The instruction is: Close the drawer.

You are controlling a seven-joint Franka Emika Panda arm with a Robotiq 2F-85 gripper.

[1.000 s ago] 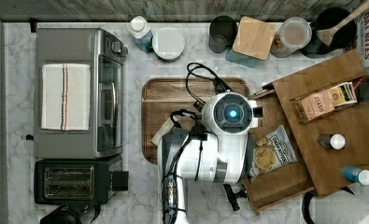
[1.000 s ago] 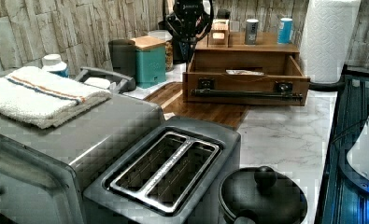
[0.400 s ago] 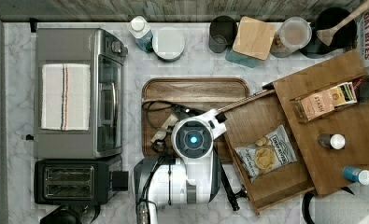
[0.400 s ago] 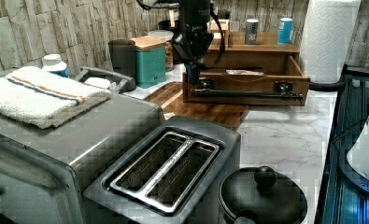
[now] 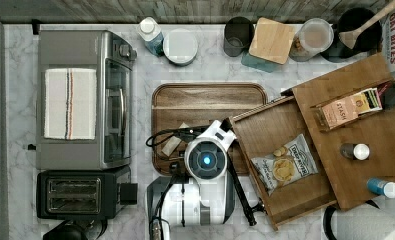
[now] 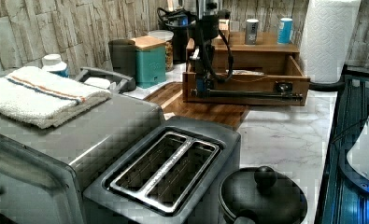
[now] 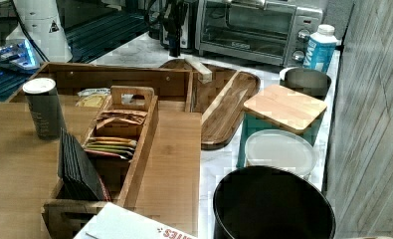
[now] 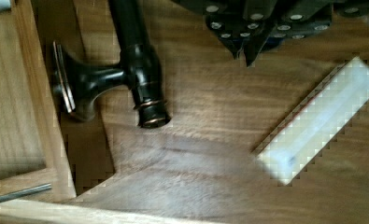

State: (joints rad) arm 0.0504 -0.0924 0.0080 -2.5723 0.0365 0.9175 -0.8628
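- Looking down in the top view, the shallow brown wooden drawer (image 5: 285,165) stands pulled out over the rounded dark wood serving tray (image 5: 205,100), a chip bag (image 5: 284,162) inside.
- Left view: the black gripper (image 6: 200,86) hangs at the black bar handle (image 6: 247,94); grey marble counter (image 6: 285,135).
- Wrist view: handle end (image 8: 140,70), fingertips (image 8: 240,44) nearly together, empty; a pale block (image 8: 320,119) lies on the tray.

White arm (image 5: 205,195) (glowing blue ring light), black cables (image 5: 160,139).
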